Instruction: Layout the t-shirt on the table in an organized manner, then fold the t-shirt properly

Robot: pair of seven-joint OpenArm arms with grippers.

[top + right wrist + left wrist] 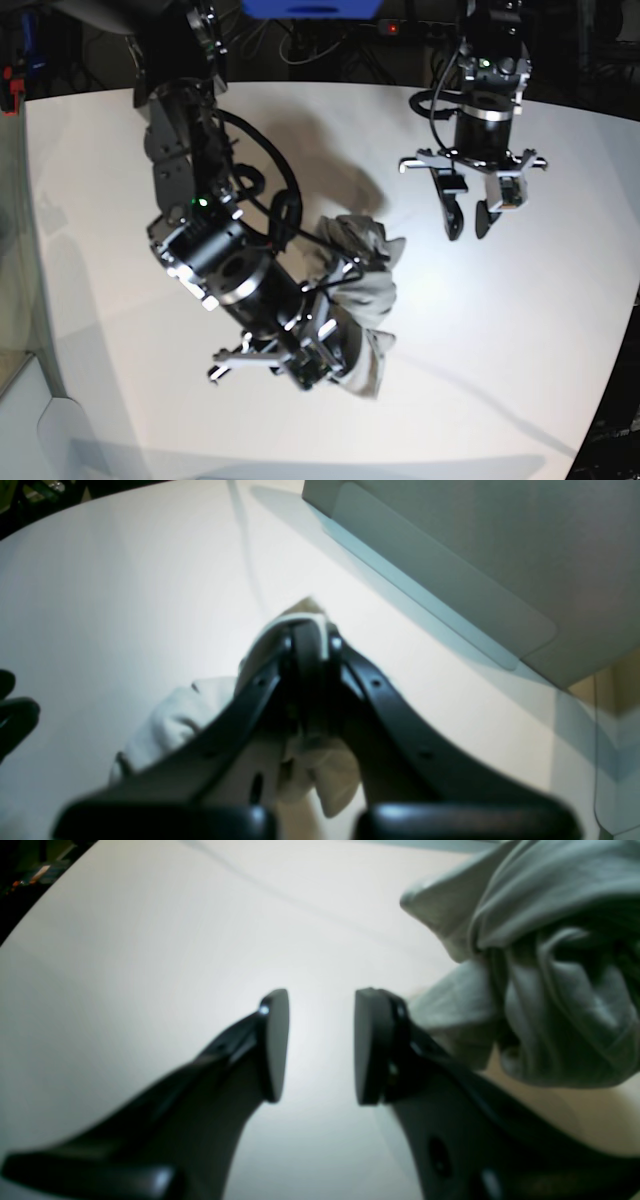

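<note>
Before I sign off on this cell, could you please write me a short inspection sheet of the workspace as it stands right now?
Surface: large smooth white table, bare, shadows only.
Job's things: crumpled light grey-beige cotton t-shirt, hanging bunched from the right gripper above the table, not laid out or folded.
Clutter: nothing seen.
Grippers: right gripper shut on a fold of the t-shirt; left gripper open with nothing between its pads, beside the cloth and above the table.
Cables: black cables loop along the right arm; one runs down the left arm; more lie beyond the far table edge.
Surroundings: dark background with equipment behind the table; a pale panel beside the table in the right wrist view.
</note>
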